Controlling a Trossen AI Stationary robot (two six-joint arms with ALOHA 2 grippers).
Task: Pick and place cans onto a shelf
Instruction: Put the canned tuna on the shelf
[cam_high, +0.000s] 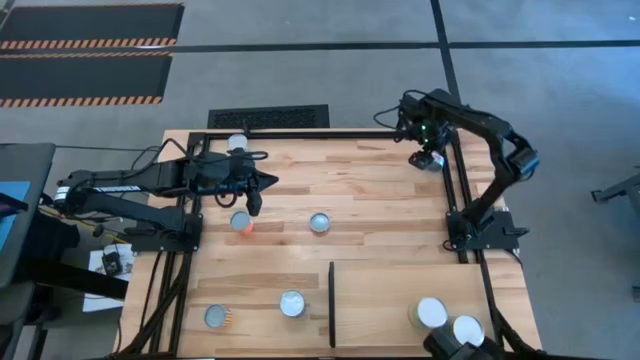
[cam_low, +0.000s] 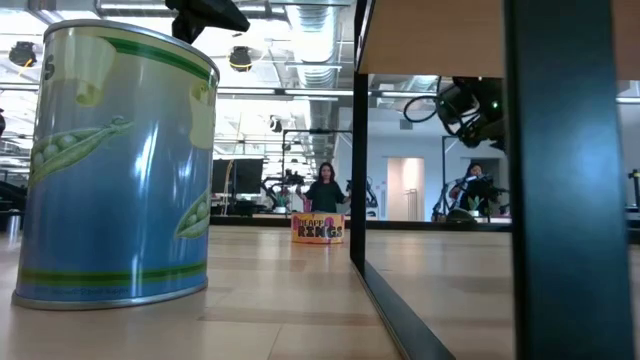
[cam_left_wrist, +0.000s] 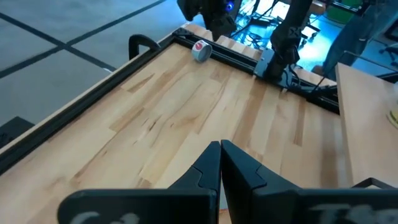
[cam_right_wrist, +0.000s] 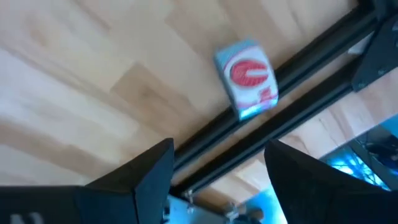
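A small blue-and-white can with a red mark (cam_right_wrist: 247, 78) rests on the wood at the table's far right, beside the black rail (cam_right_wrist: 292, 68). My right gripper (cam_right_wrist: 217, 174) hangs open above it, pointing down, clear of it; the high view shows it over that can (cam_high: 430, 160). My left gripper (cam_left_wrist: 219, 168) is shut on nothing above the table's left middle, by an orange can (cam_high: 241, 222). A silver-topped can (cam_high: 319, 222) stands mid-table. Two more (cam_high: 291, 303) (cam_high: 218, 317) stand near the front, left of the black divider (cam_high: 331, 300). Two white-topped cans (cam_high: 432, 313) (cam_high: 467, 330) stand on the shelf (cam_high: 400, 285).
Another can (cam_high: 237, 143) sits at the far edge, left of centre. Black frame rails run along the table's sides and far edge (cam_high: 458, 190). In the low view a large pea can (cam_low: 115, 165) stands close, and a person stands far off in the room behind.
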